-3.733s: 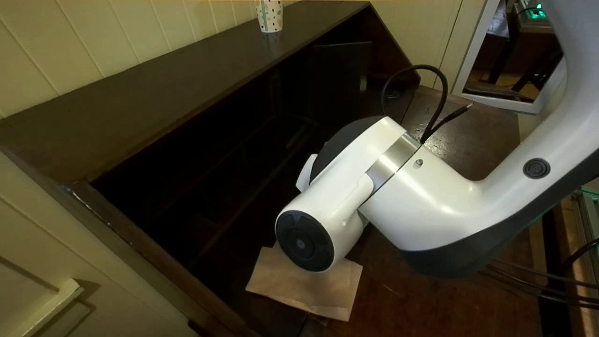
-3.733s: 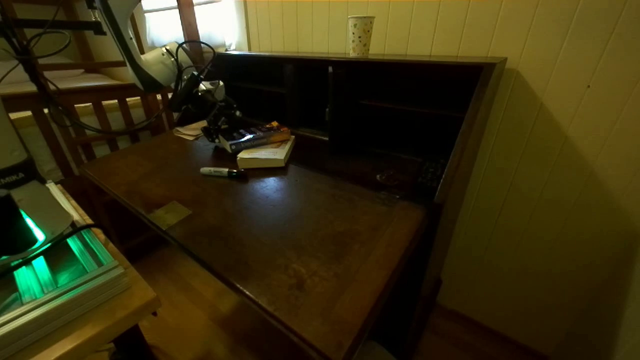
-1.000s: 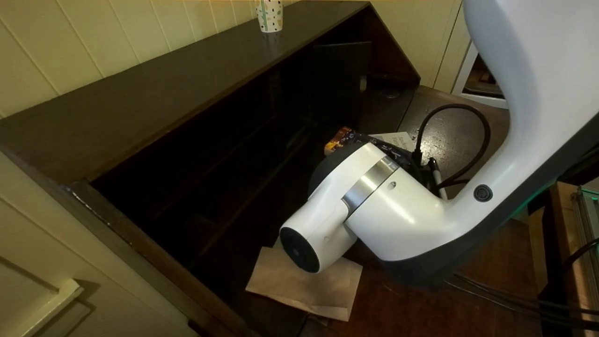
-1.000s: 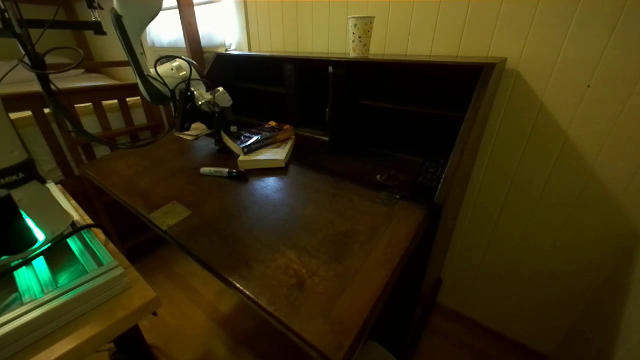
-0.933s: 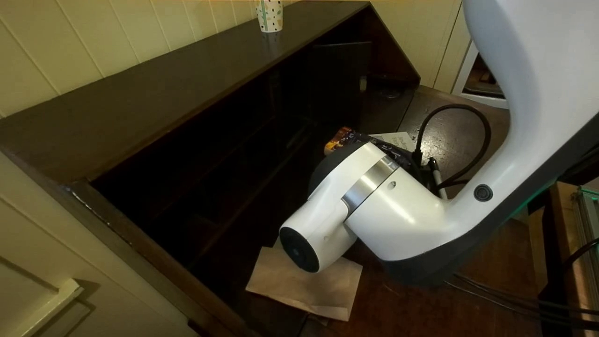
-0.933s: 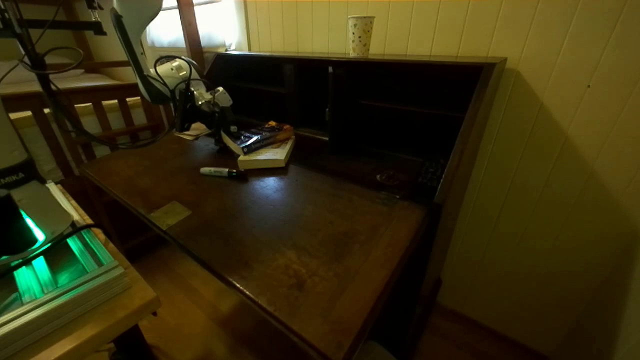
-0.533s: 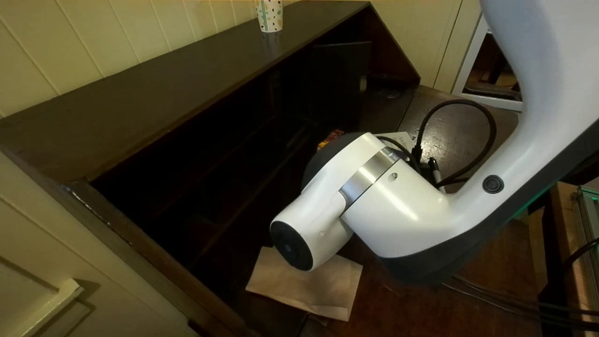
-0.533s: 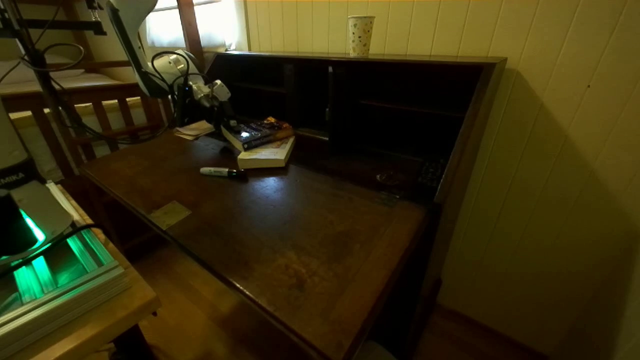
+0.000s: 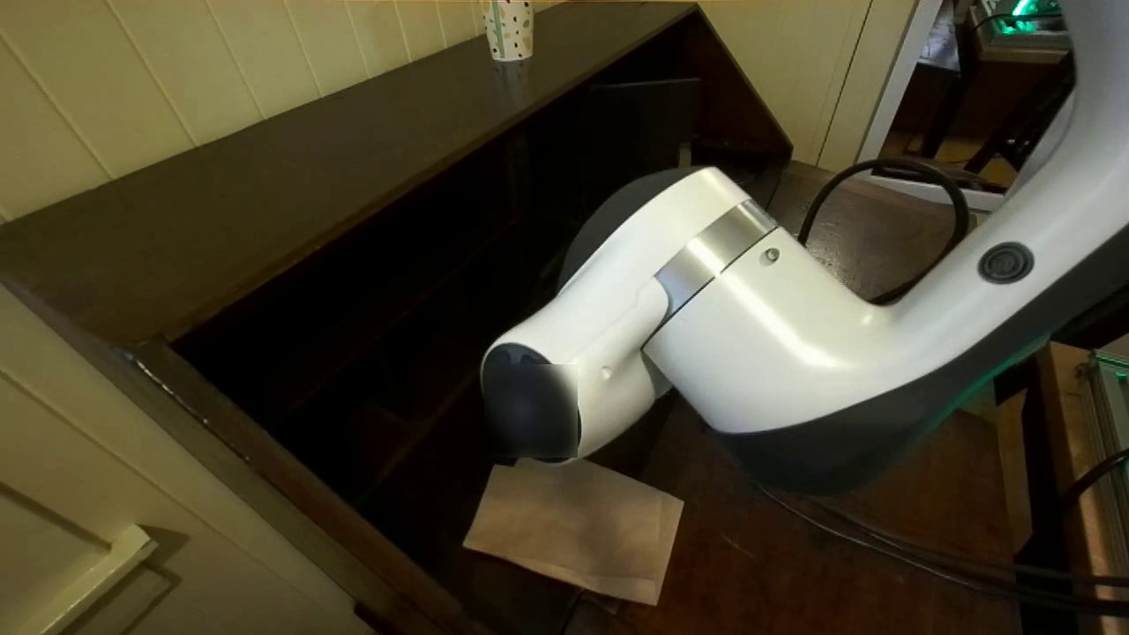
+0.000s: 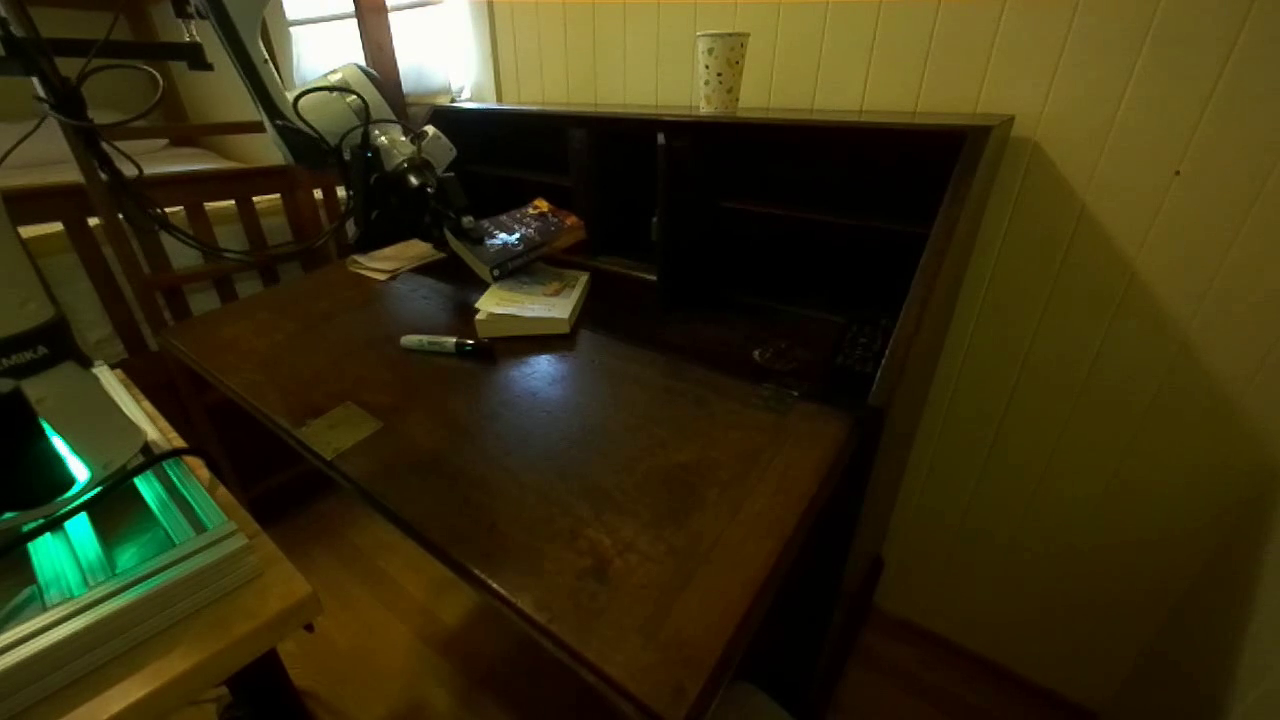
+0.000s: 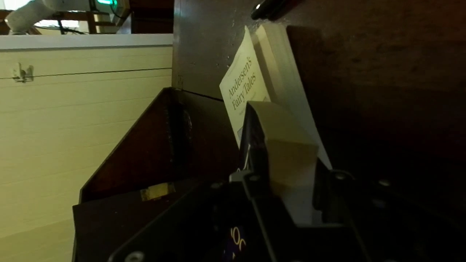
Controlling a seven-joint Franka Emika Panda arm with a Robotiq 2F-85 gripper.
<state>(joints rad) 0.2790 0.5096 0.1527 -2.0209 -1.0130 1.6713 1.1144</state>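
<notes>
My gripper [image 11: 285,178] is shut on a thick dark-covered book [image 11: 291,125], its jaws on either side of the cover and the page block. In an exterior view the dark book [image 10: 515,237] is tilted and raised above a pale book [image 10: 535,302], and I cannot tell whether its lowest corner clears it. The pale book [image 11: 242,83], titled Andersen's Fairy Tales, lies on the desk with its front cover lifted a little from its pages. Another exterior view shows only the white arm, which hides the gripper and both books.
A marker [image 10: 440,344] lies in front of the books. Folded brown paper [image 9: 573,534] rests beneath the arm. The desk's dark shelves [image 10: 820,170] have an open door [image 10: 660,200]. A patterned cup [image 10: 722,70] stands on top. Cables hang from the arm.
The arm has risen over the last half second, carrying the dark book up from the pale book, whose cover now shows more. The marker, cup and paper have not moved.
</notes>
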